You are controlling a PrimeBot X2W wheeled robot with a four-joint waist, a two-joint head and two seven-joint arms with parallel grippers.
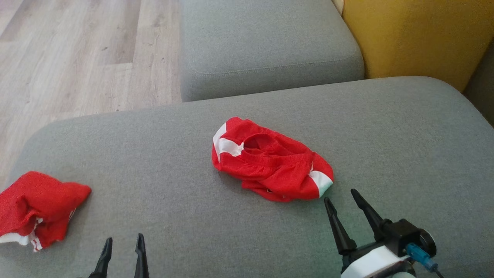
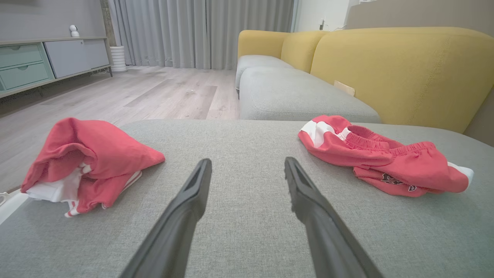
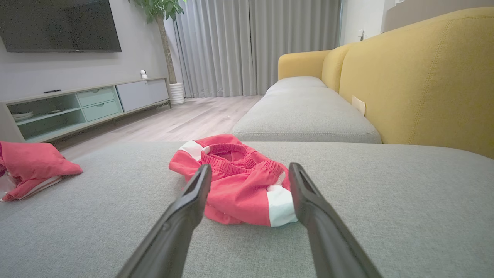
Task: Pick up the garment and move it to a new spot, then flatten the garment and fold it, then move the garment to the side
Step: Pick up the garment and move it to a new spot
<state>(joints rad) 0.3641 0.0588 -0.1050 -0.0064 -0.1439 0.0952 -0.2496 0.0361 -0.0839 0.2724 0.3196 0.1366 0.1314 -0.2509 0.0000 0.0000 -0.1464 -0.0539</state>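
Seating: broad grey fabric sofa cushion (image 1: 127, 162) in the foreground; second grey cushion (image 1: 266, 38) beyond it, a seam gap between them; mustard-yellow backrest (image 3: 424, 77) along one side. Floor (image 1: 77, 58): pale wood-look planks. Curtains (image 3: 251, 46): grey, pleated, full-length, drawn. Wall (image 3: 77, 65): grey, bearing a dark television (image 3: 58, 25); beneath it a low media cabinet (image 3: 88, 104) with pale green drawers; potted plant (image 3: 158, 7) in a white ribbed pot beside it. Light: soft, even.
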